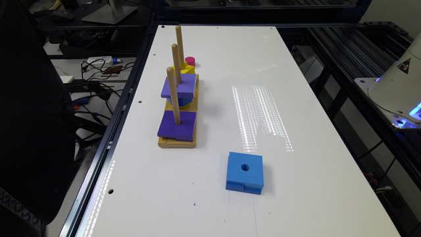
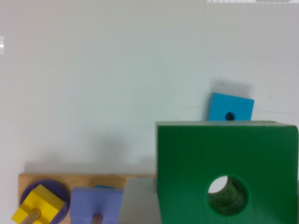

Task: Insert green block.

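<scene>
This is looking like a robotics lab. A white table (image 1: 296, 98) is sitting inside a black metal frame (image 1: 345, 42). Tangled cables (image 1: 98, 85) are lying beside it.

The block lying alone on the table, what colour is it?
Blue block; the exterior view shows it best.

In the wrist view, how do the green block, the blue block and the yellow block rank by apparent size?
1. green block, largest, though nearness to the camera enlarges it
2. blue block
3. yellow block; it looks similar to the blue one, so that order is unsure.
</scene>
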`<state>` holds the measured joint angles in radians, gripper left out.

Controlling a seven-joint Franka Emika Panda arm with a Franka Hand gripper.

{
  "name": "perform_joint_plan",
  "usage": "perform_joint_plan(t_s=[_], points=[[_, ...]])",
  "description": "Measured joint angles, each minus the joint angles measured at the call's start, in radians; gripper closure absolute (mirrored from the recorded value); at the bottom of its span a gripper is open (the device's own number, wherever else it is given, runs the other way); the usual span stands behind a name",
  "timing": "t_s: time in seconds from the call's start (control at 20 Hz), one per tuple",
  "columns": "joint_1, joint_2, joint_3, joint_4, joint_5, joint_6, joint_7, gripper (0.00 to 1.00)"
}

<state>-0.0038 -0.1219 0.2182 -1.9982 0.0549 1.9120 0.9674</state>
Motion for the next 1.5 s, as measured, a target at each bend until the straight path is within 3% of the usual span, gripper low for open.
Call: perform_joint_plan(t_s=[0.65, 0.95, 1.5], points=[[-0.002, 0.089, 0.000, 0.000, -0.0096, 0.102, -0.001, 1.00], [-0.003, 0.139, 0.000, 0.002, -0.0195, 0.159, -0.001, 1.00], [-0.005, 0.243, 0.000, 0.044, -0.0385, 0.229, -0.001, 1.00]])
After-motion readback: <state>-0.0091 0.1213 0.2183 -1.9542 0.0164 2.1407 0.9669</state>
